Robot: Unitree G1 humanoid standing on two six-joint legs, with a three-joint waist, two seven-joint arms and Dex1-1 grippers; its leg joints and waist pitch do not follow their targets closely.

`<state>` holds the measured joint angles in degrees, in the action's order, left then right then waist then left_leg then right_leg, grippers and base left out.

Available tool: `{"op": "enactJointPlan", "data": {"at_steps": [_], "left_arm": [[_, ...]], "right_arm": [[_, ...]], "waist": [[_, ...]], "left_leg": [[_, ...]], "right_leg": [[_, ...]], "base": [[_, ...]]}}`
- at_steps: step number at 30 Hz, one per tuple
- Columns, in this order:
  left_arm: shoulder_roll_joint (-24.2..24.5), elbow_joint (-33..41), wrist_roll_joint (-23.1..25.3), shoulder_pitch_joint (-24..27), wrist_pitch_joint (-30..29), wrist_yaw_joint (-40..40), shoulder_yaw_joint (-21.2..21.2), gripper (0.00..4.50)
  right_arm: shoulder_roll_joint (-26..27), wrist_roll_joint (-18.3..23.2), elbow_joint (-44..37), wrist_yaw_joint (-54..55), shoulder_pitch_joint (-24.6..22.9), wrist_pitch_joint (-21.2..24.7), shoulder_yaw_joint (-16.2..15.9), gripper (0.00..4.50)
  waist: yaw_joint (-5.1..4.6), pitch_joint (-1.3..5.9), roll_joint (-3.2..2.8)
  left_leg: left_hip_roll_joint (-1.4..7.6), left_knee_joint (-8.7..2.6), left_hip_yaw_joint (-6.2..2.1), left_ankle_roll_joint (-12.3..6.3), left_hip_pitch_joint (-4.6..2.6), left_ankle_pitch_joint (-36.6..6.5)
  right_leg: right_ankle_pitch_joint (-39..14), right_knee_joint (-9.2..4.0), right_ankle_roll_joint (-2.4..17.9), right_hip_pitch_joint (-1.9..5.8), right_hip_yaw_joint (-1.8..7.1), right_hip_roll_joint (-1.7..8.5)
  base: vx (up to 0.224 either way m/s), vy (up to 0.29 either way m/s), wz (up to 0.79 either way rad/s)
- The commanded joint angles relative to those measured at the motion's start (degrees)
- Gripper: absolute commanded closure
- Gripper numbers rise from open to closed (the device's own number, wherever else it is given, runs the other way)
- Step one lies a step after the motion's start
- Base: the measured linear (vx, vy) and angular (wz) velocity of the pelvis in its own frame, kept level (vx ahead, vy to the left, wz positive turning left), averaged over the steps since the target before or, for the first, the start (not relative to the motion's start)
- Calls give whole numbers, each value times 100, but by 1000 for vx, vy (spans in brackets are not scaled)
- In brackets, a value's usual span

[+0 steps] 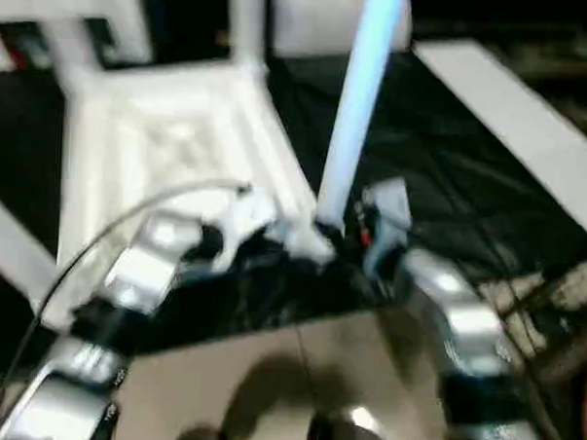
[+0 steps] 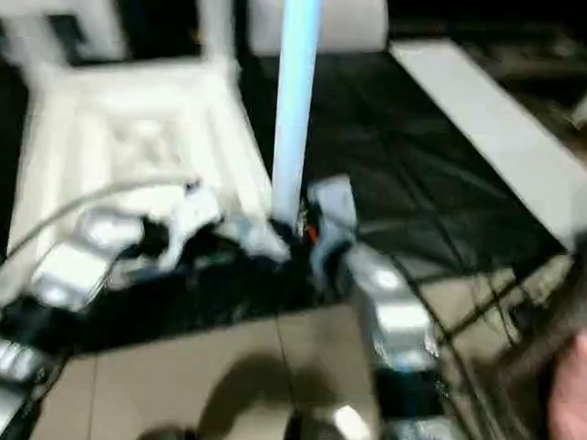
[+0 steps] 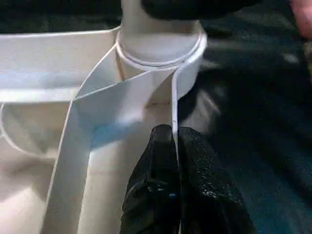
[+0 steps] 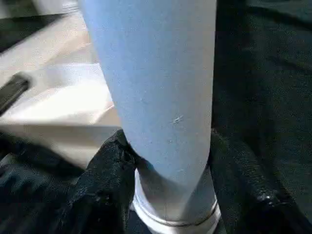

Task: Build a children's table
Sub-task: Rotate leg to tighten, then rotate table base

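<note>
Head views are smeared, so fine detail is lost. Tabletop (image 1: 180,147) lies underside up on a black sheet (image 1: 442,168), ribs facing up; its far corners are in frame toward 11 o'clock, two legs (image 1: 246,23) there cut off by the top edge. A leg (image 1: 362,96) stands upright in the near corner socket (image 3: 161,48), its top cropped. Right gripper (image 4: 168,170) has its fingers (image 4: 105,185) clamped either side of that leg, just above the socket. Left gripper (image 3: 174,141) pinches a thin rib (image 3: 173,105) beside the socket, fingers nearly together. Flat white board (image 1: 522,123) at 2 o'clock. Tan floor (image 1: 267,375) nearest. A hand (image 2: 578,388) partly shows at 4 o'clock.
</note>
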<state>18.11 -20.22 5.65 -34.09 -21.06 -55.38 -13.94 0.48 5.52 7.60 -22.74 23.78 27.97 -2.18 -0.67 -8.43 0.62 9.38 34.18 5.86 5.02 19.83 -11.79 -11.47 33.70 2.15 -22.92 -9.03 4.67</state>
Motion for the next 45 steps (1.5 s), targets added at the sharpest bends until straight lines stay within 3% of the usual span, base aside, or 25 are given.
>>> {"op": "enactJointPlan", "data": {"at_steps": [1,2,3,4,5,6,7,11,14,15,17,18,22,23,24,25,27,28,31,33,35,38,40,43,45], "left_arm": [[-375,-52,0,-110,31,170,-349,450],[-364,-175,75,-221,95,272,-347,450],[-359,-183,85,-227,106,277,-349,450],[-307,-257,200,-293,218,326,-372,450],[-307,-257,200,-293,218,326,-372,450],[-262,-289,220,-302,252,297,-365,450],[-226,-313,230,-309,291,264,-361,450],[0,-314,198,-273,548,66,-337,450],[78,-355,120,-250,866,-8,-269,450],[100,-378,101,-244,939,3,-230,450],[169,-435,113,-229,1240,12,-198,450],[201,-481,95,-207,1367,59,-123,450],[228,-476,-177,-99,1531,106,190,450],[237,-422,-241,-58,1538,98,250,450],[238,-332,-362,12,1540,101,361,407],[235,-256,-443,65,1533,108,434,396],[206,-84,-638,165,1453,72,557,390],[180,72,-797,255,1377,52,656,375],[146,525,-1090,541,1187,144,885,351],[118,803,-1256,704,1010,203,999,343],[60,1387,-1527,1043,668,316,1158,308],[6,2404,-1843,1730,137,557,1249,296],[6,3052,-1936,2260,-148,707,1229,271],[-26,3894,-2113,3052,-617,945,1131,253],[-48,4081,-2158,3247,-725,1010,1112,229]], "right_arm": [[512,82,311,114,138,132,-551,258],[817,-129,736,874,423,11,-368,258],[840,-126,760,906,437,3,-350,258],[1071,-84,992,1202,575,-85,-161,224],[1071,-84,992,1202,575,-85,-161,203],[1079,-128,1005,1227,581,-133,-152,189],[1075,-163,1002,1239,579,-163,-152,186],[964,-164,772,1149,397,-242,-122,150],[703,-295,508,1042,197,-358,-191,141],[567,-346,402,943,108,-430,-226,117],[465,-149,87,793,-95,-245,-84,106],[289,-103,-192,656,-264,-200,-79,100],[-120,93,-984,231,-762,-175,-33,56],[-210,251,-1188,34,-877,-146,0,54],[-340,477,-1461,-240,-1030,-109,35,50],[-454,550,-1610,-368,-1113,-106,33,41],[-610,669,-1791,-588,-1205,-97,34,15],[-729,735,-1911,-738,-1259,-95,39,9],[-981,957,-2201,-1035,-1334,57,92,1],[-1066,1099,-2299,-1192,-1331,86,91,0],[-1168,1342,-2431,-1404,-1303,129,69,0],[-1111,1488,-2318,-1444,-1064,167,91,0],[-1016,1512,-2140,-1407,-859,172,97,0],[-931,1442,-1760,-1408,-555,30,-4,0],[-910,1411,-1627,-1408,-464,-23,-32,0]], "waist": [[3,392,-111],[-37,355,-66],[-37,320,-56],[-53,300,-57],[-47,301,-63],[-42,313,-20],[-28,303,-47],[-7,346,-42],[23,391,-25],[35,406,-32],[86,457,-30],[109,476,-17],[216,539,-9],[225,538,-8],[240,536,-3],[251,529,9],[238,513,17],[233,483,10],[258,472,0],[273,482,0],[280,518,-14],[263,505,-21],[257,489,-50],[254,453,-21],[250,451,-40]], "left_leg": [[380,-488,-112,-147,101,-968],[326,-493,-47,-164,92,-1323],[296,-496,-39,-137,74,-1545],[254,-470,-22,-98,28,-1835],[247,-462,-23,-107,22,-1854],[255,-464,-11,-140,15,-1811],[273,-476,-4,-163,3,-1759],[325,-513,14,-222,38,-1485],[368,-519,35,-279,71,-1088],[377,-511,54,-315,68,-884],[378,-471,101,-419,25,-601],[360,-465,103,-522,88,-285],[363,-423,124,-812,109,262],[367,-424,123,-845,107,295],[360,-417,130,-908,119,260],[368,-416,134,-927,133,214],[340,-427,164,-815,142,-106],[348,-441,173,-736,119,-286],[351,-454,186,-614,89,-511],[360,-456,190,-598,72,-530],[403,-446,195,-590,80,-431],[407,-445,198,-631,115,-380],[383,-444,211,-637,124,-400],[369,-453,242,-590,86,-601],[377,-454,235,-543,80,-679]], "right_leg": [[-1571,-462,726,371,455,485],[-1844,-512,834,346,458,477],[-2284,-559,782,326,441,488],[-3012,-663,575,296,413,517],[-3211,-708,465,298,401,536],[-3358,-760,324,288,397,545],[-3308,-765,278,271,404,544],[-2791,-697,394,286,452,539],[-2001,-574,680,317,500,527],[-1656,-528,784,316,522,515],[-1143,-468,968,303,561,509],[-736,-394,1093,359,564,499],[-89,-315,1130,405,556,499],[-61,-309,1147,397,552,492],[-73,-323,1160,419,544,486],[-113,-325,1142,420,549,502],[-808,-414,1004,434,524,514],[-1211,-462,948,387,519,496],[-1719,-526,779,343,515,465],[-1741,-527,759,340,517,464],[-1367,-443,883,347,530,459],[-1216,-431,1012,348,537,453],[-1300,-443,1028,339,537,433],[-1713,-510,895,305,534,400],[-1849,-511,879,303,534,411]], "base": [[0,0,0],[0,0,0],[0,0,0],[0,0,0],[0,0,0],[0,0,0],[0,0,0],[0,0,0],[0,0,0],[52,-1,5],[67,-9,10],[60,-20,7],[0,0,0],[0,0,0],[0,0,0],[0,0,0],[0,0,0],[0,0,0],[0,0,0],[0,0,0],[0,0,0],[0,0,0],[0,0,0],[0,0,0],[0,0,0]]}}
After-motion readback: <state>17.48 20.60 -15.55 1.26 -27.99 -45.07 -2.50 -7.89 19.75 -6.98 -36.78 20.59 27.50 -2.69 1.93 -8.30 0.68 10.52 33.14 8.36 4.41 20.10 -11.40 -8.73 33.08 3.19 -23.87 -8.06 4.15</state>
